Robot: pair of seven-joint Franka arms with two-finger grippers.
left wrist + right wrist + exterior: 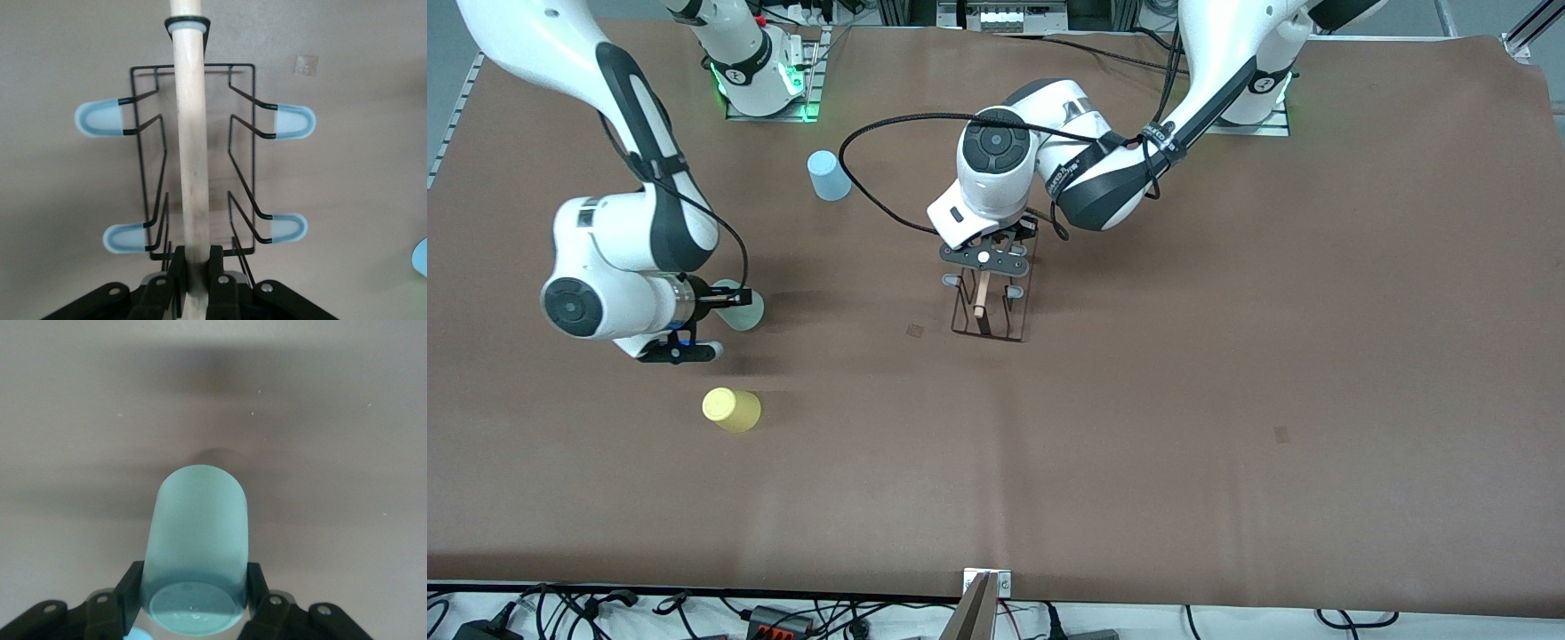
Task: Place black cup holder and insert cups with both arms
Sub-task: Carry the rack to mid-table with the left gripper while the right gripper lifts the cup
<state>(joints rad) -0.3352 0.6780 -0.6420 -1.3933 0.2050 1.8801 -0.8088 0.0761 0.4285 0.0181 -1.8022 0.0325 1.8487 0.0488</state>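
Observation:
The black cup holder (990, 313) stands on the brown table near its middle, with its wooden rod handle (192, 160) on top. My left gripper (193, 275) is shut on that rod, over the holder (193, 70); in the front view the left gripper (983, 277) sits above the rack. The pale-tipped pegs (100, 119) carry nothing. My right gripper (193, 595) is shut on the mint green cup (198, 533), gripping it near its closed bottom. That cup (744, 308) is roughly upright, bottom up, over the table at the right arm's end, held by the right gripper (725, 299).
A yellow cup (732, 410) stands nearer the front camera than the held cup. A light blue cup (829, 175) stands nearer the robots' bases; its edge (421, 257) shows in the left wrist view. Cables and a metal mount (985, 597) line the front edge.

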